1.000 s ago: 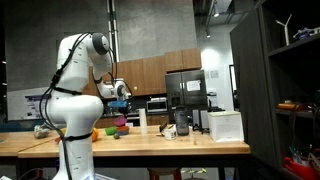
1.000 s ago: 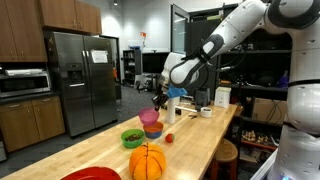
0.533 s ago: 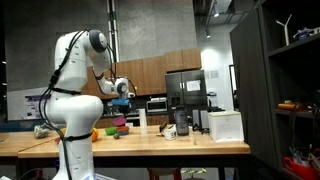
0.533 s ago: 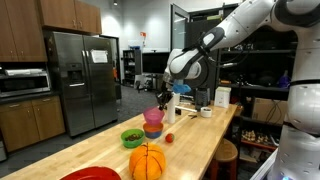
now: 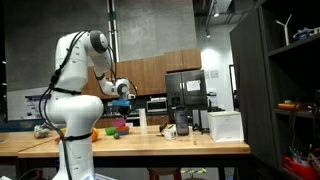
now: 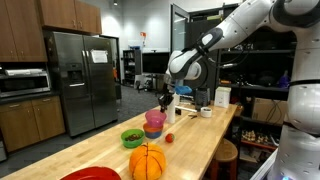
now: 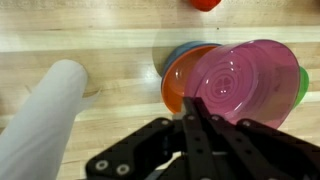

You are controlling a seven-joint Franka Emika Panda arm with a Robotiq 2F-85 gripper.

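Claw [image 7: 190,103] above bowls [image 7: 245,80], white cylinder [image 7: 50,112] beside

The wood table [image 6: 205,140] bears stacked bowls [image 6: 153,127], a green bowl [image 6: 132,137] left, a small red thing [image 6: 169,138] right, and an orange ball [image 6: 147,161] and red plate [image 6: 92,174] near.

Four bowls are showing: one pink bowl [image 7: 245,85] is hanging from the gripper, one orange bowl [image 7: 178,85] and one blue bowl [image 7: 172,60] are sitting in a single stack below, and one green bowl [image 6: 131,137] is sitting beside it. One orange ball [image 6: 147,161], one small red object [image 6: 168,138], one red dish [image 6: 90,174] and one white cylinder [image 7: 45,115] are sitting around them.
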